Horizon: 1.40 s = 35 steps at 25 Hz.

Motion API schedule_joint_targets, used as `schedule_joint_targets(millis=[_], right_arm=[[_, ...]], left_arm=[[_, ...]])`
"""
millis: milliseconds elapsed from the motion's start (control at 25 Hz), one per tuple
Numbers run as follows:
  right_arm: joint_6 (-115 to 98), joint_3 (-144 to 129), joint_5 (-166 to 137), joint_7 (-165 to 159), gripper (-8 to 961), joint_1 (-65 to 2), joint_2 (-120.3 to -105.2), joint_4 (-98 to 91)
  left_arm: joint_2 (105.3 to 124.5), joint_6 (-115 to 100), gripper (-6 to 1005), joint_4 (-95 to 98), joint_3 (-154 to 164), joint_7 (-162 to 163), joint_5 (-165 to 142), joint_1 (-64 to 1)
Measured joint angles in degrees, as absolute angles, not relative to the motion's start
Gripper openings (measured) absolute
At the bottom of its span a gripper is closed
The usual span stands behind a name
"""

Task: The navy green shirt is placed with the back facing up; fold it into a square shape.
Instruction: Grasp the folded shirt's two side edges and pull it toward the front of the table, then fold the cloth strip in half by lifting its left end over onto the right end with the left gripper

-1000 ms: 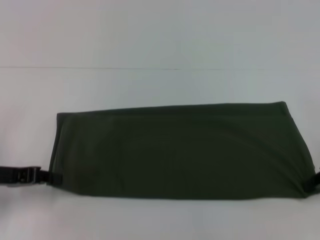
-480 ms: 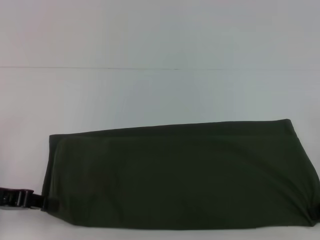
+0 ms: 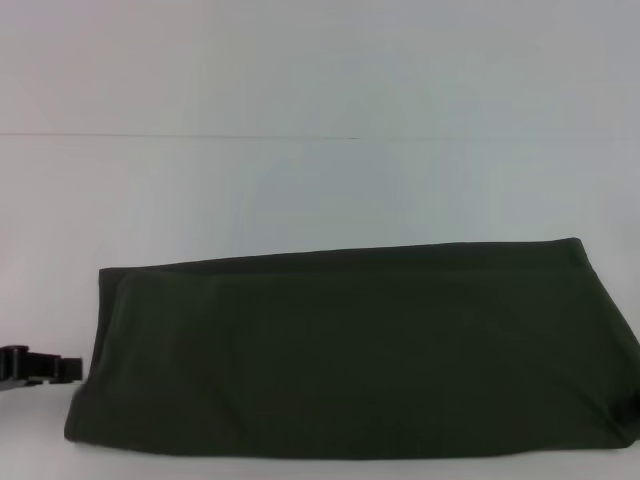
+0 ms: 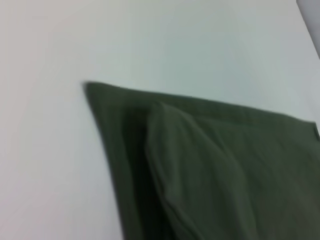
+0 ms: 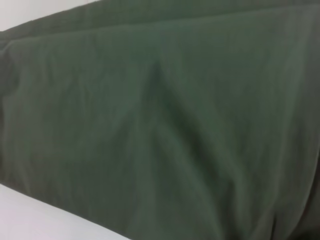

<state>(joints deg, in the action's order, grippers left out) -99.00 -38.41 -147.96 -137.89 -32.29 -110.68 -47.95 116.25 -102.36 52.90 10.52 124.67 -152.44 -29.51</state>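
Observation:
The navy green shirt (image 3: 350, 350) lies folded into a long band across the near part of the white table (image 3: 300, 190), plain side up. In the left wrist view the shirt (image 4: 210, 165) shows its left end with a folded layer on top. In the right wrist view the shirt (image 5: 165, 125) fills almost the whole picture. My left gripper (image 3: 72, 368) is low at the far left, just beside the shirt's left edge. I cannot tell whether it touches the cloth. My right gripper does not show in any view.
A thin seam line (image 3: 180, 136) runs across the white table behind the shirt. The shirt's right end reaches the picture's right edge in the head view.
The shirt's near edge came toward me and then settled, its near left corner spreading out low. My left gripper moved back and left, off that corner. The right gripper left the head view.

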Motion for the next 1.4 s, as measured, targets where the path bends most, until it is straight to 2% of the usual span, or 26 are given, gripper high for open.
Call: schedule_joint_targets(millis=[120, 360, 600, 680, 800, 1040, 1120, 1360, 1400], right_arm=[[-100.75, -36.78, -147.77, -137.54, 188, -32.03, -110.45, -50.13], [-103.80, -29.68, -147.28, -134.30, 465, -32.32, -109.65, -53.82], [-107.24, -24.49, -134.53, -125.34, 719, -31.58, -109.69, -56.41], [-107.53, -24.07, -128.14, -119.25, 733, -30.81, -110.12, -55.22], [-107.55, -24.20, -120.56, -105.18, 754, -29.83, -112.26, -52.25], [-105.17, -25.25, -118.21, -76.09, 791, -29.49, -119.58, -49.61], [-103.21, -26.69, -117.90, -68.89, 794, -29.65, -120.11, -45.92], [-92.30, -33.50, -117.00, -53.52, 796, -31.87, -119.90, -31.71], [-90.17, -35.44, -116.94, -51.46, 796, -32.16, -120.04, -30.22]], left_arm=[[116.28, -101.73, 134, 53.57, 8.83, 125.18, -152.15, -29.01], [114.67, -103.00, 152, 53.38, 2.93, 127.12, -150.00, -29.96], [114.51, -105.10, 200, 50.76, 1.09, 127.75, -141.62, -29.48], [114.52, -105.38, 228, 49.28, 1.22, 127.54, -139.48, -29.49], [114.41, -105.80, 361, 47.45, 2.26, 127.96, -139.22, -30.06], [114.34, -106.23, 605, 46.71, 7.80, 131.38, -139.67, -30.98], [114.42, -106.25, 683, 46.15, 9.13, 132.50, -139.70, -31.28], [114.74, -104.97, 872, 43.33, 14.27, 133.15, -139.73, -31.96], [114.76, -104.34, 875, 42.74, 15.12, 133.24, -139.78, -32.18]])
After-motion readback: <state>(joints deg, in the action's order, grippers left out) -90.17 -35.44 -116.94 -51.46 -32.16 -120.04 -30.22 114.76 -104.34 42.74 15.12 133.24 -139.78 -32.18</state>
